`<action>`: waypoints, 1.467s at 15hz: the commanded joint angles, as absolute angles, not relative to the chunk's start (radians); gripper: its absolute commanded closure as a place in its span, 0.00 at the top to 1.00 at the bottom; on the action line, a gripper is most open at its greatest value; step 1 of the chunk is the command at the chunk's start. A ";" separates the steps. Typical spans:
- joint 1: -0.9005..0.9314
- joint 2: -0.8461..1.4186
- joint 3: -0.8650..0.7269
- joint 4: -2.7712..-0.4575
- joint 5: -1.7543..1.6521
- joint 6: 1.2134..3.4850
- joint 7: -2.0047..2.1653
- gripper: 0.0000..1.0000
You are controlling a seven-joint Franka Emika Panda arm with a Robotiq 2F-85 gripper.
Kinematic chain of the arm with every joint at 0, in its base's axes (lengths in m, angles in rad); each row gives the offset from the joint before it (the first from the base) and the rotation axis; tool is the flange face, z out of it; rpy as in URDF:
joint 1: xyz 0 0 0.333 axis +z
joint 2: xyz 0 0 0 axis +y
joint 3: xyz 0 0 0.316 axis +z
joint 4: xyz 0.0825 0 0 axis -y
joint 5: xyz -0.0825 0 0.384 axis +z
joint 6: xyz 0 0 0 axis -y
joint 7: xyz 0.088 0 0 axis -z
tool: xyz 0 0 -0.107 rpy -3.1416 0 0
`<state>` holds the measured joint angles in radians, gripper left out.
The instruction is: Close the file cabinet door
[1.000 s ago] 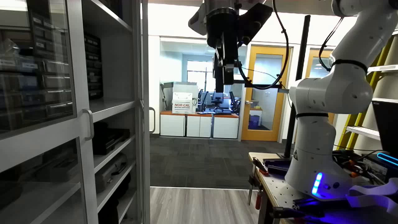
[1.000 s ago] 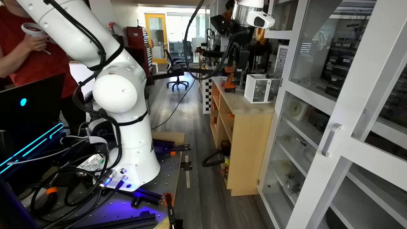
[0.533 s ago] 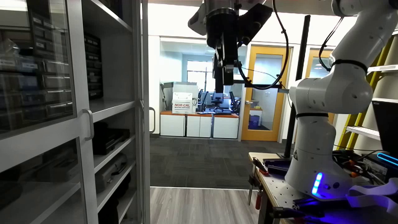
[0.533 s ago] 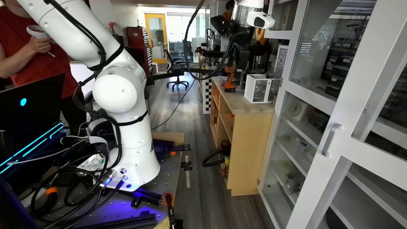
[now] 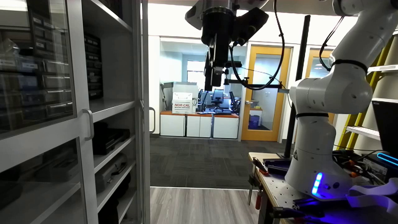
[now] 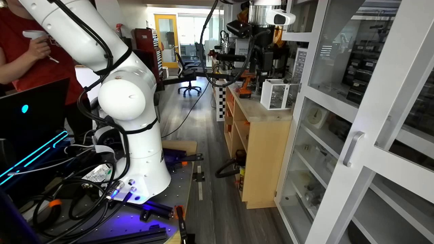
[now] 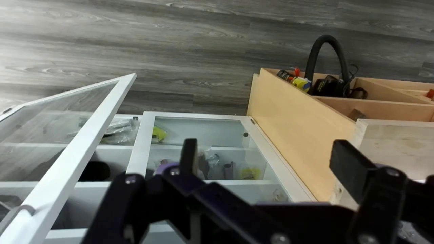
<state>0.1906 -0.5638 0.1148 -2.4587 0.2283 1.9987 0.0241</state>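
Wood-look floor [image 7: 203, 57] below; file cabinet door [image 7: 78, 150] ajar

Door stands swung out from the file cabinet [image 5: 119, 68], at left in the wrist view. Jaws spread, holding nothing, well apart from the door. Step, as judged: approach; push not begun. Next: reach round to its outer face, then press it home.

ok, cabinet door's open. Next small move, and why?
Probably ease the pincer leftward in the wrist view, around the free edge of the file cabinet door. It stands swung out, its handle on the outer face; the pincer hangs on the inner side, where pushing would likely open it further.
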 commanded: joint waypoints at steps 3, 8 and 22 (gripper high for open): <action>0.166 -0.612 0.139 -2.540 0.123 2.185 0.017 1.00; 0.144 -0.642 0.137 -2.622 0.042 2.365 0.029 1.00; 0.046 -0.653 0.103 -2.736 -0.060 2.582 0.027 1.00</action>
